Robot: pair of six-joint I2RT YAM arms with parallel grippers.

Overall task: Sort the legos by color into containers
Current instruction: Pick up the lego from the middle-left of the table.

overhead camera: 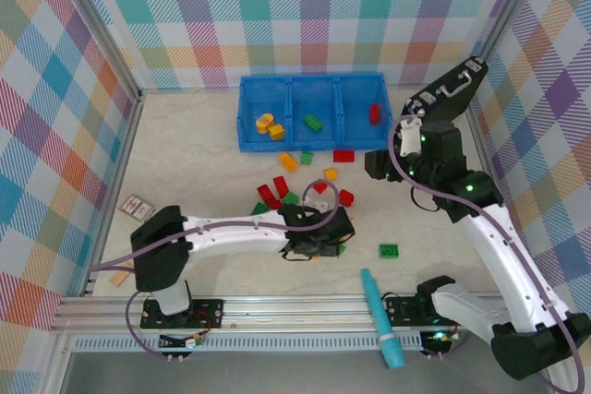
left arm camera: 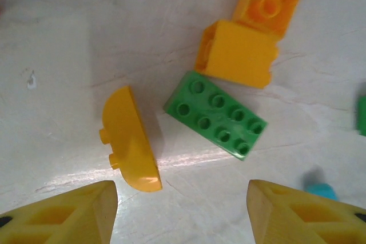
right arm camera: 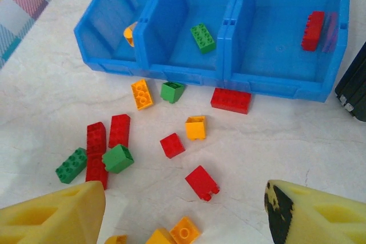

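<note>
The blue tray (overhead camera: pixel 314 144) stands at the back with three compartments: yellow legos (overhead camera: pixel 270 125) on the left, a green one (overhead camera: pixel 313 122) in the middle, a red one (overhead camera: pixel 374 114) on the right. Loose red, green and yellow legos (overhead camera: pixel 286 186) lie in front of it. My left gripper (left arm camera: pixel 182 210) hangs open low over the table, just short of a curved yellow lego (left arm camera: pixel 130 140) and a green eight-stud lego (left arm camera: pixel 217 115). My right gripper (right arm camera: pixel 186 215) is open above the floor, a red lego (right arm camera: pixel 201 182) lying beyond its fingertips. Nothing sits between either pair of fingers.
A teal tool (overhead camera: pixel 380 318) lies at the near edge and a flat green plate (overhead camera: pixel 389 250) lies beside the left gripper (overhead camera: pixel 319 237). A black case (overhead camera: pixel 452 89) stands right of the tray. A card (overhead camera: pixel 137 207) and a wooden block (overhead camera: pixel 118 277) lie far left.
</note>
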